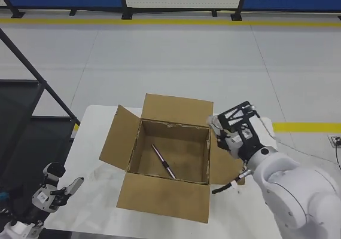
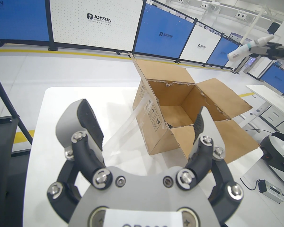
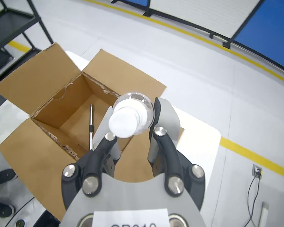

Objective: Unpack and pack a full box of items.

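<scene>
Nearest the robot, off the box's near left corner and well apart from it, the left gripper [image 1: 58,190] hangs with its jaws spread wide and nothing between them. Its arm is cut off at the edge of the top view. The cardboard box [image 1: 164,204] stands on the white table [image 1: 96,128] with all four flaps open. A strip of clear tape [image 2: 132,124] trails from the wall facing the left gripper down onto the tabletop. On the box floor lies a slim silver-and-dark rod [image 1: 163,161], set at a slant. I cannot make out what it is, and from the left wrist view the box's near wall hides nearly all of it. Farther off, above the box's right flap, the right gripper [image 1: 229,126] is clamped on a small clear bottle [image 3: 126,121] with a white cap. The right wrist view meets the cap end-on, so the bottle's body is mostly hidden.
</scene>
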Robot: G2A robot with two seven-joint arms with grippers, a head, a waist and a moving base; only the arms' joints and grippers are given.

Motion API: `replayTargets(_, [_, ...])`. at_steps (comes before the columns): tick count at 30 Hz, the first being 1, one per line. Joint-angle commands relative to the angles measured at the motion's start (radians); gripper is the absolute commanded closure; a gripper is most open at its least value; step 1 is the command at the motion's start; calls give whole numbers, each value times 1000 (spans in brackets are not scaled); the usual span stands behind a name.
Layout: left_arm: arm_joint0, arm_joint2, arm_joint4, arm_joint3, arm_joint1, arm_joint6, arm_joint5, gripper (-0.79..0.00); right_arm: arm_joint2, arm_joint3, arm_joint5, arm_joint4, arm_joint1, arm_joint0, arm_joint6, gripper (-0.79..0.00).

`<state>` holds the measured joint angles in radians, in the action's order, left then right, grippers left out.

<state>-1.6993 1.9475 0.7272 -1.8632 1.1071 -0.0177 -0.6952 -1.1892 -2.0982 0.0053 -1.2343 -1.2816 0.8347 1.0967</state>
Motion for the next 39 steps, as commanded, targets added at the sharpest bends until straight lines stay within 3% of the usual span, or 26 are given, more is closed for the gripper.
replayTargets(1, [0,0,0,0,0,0,0,-785,126,137,28,11,-21,-124,13,0])
replayTargets(7, [0,0,0,0,0,0,0,-785,361,507,58,128,-95,-339,-10,0])
replayTargets(13, [0,0,0,0,0,0,0,-785,513,864,58,254,-180,-457,-110,0])
replayTargets(20, [0,0,0,0,0,0,0,-785,592,1146,85,306,-258,-523,-201,0])
replayTargets(29, [0,0,0,0,0,0,0,-785,612,1333,43,362,-314,-544,-257,0])
replayTargets(31, [0,0,0,0,0,0,0,-785,613,1354,34,362,-322,-544,-267,-243])
replayTargets(35, [0,0,0,0,0,0,0,-785,613,1364,24,357,-331,-538,-277,-376])
replayTargets(36, [0,0,0,0,0,0,0,-785,612,1362,26,353,-332,-536,-279,-459])
replayTargets(39, [0,0,0,0,0,0,0,-785,601,1355,32,341,-331,-531,-283,-579])
